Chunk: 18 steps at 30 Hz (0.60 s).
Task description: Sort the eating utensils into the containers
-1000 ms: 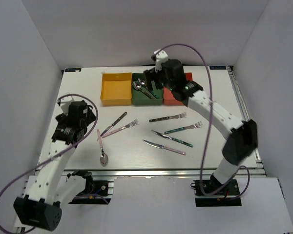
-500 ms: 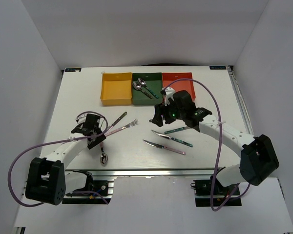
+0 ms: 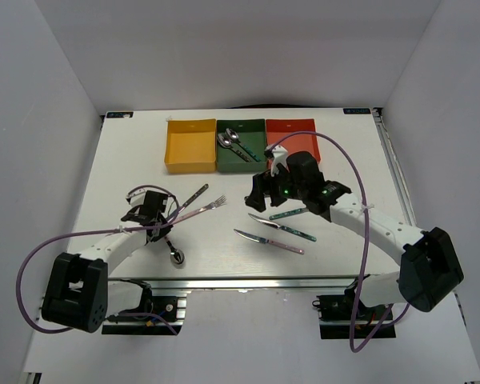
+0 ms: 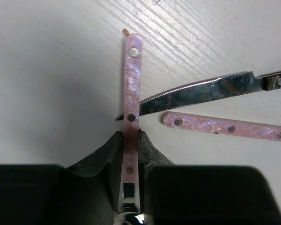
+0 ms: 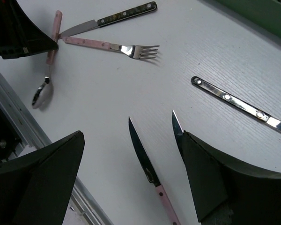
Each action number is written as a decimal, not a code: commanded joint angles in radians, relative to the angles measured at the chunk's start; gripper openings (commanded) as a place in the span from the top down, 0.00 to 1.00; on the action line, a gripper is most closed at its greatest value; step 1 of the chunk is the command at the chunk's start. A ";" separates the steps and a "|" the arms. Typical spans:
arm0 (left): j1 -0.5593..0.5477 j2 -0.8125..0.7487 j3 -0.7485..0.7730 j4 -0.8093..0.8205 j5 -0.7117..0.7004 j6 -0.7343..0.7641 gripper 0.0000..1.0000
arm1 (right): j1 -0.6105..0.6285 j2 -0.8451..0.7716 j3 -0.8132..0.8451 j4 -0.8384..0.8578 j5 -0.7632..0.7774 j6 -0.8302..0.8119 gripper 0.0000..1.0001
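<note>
My left gripper point(image 3: 157, 226) is shut on the pink handle of a spoon point(image 4: 131, 84), low over the table's left part. The spoon's bowl point(image 3: 177, 257) points toward the near edge. Just right of the grip lie a dark-handled knife point(image 4: 201, 91) and a pink-handled fork point(image 4: 225, 125). My right gripper point(image 3: 260, 192) hangs open above the table's middle, with nothing between its fingers. Under it lie a pink-handled knife point(image 5: 143, 157) and a second knife's tip point(image 5: 176, 123). The yellow bin point(image 3: 190, 164), green bin point(image 3: 242, 166) and red bin point(image 3: 292, 126) stand in a row at the back. The green bin holds two spoons point(image 3: 230, 141).
A teal-handled fork point(image 3: 288, 214) lies partly under the right arm. A teal-handled knife point(image 3: 286, 227) and the pink-handled knife point(image 3: 270, 242) lie toward the near edge. A metal rail point(image 3: 248, 280) runs along that edge. White walls close in the left, right and back.
The left gripper came down and closed on the spoon's handle, and the bowl shifted slightly right. The right arm swung from over the red bin down to the table's middle.
</note>
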State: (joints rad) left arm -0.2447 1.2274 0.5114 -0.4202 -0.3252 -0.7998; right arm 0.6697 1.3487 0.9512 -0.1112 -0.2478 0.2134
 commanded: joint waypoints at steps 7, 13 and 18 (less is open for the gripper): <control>-0.065 -0.044 -0.048 -0.052 0.031 -0.053 1.00 | 0.014 -0.023 -0.046 0.184 -0.182 0.110 0.11; -0.128 -0.216 -0.027 -0.063 0.100 -0.075 1.00 | 0.114 0.055 -0.075 0.327 -0.122 0.272 0.11; -0.176 -0.386 -0.040 0.032 0.222 -0.055 1.00 | 0.148 0.119 -0.100 0.510 -0.058 0.495 0.17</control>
State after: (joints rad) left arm -0.4007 0.9146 0.4763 -0.4522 -0.1993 -0.8547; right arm 0.7990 1.4429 0.8520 0.2295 -0.3557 0.5472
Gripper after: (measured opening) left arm 0.254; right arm 0.840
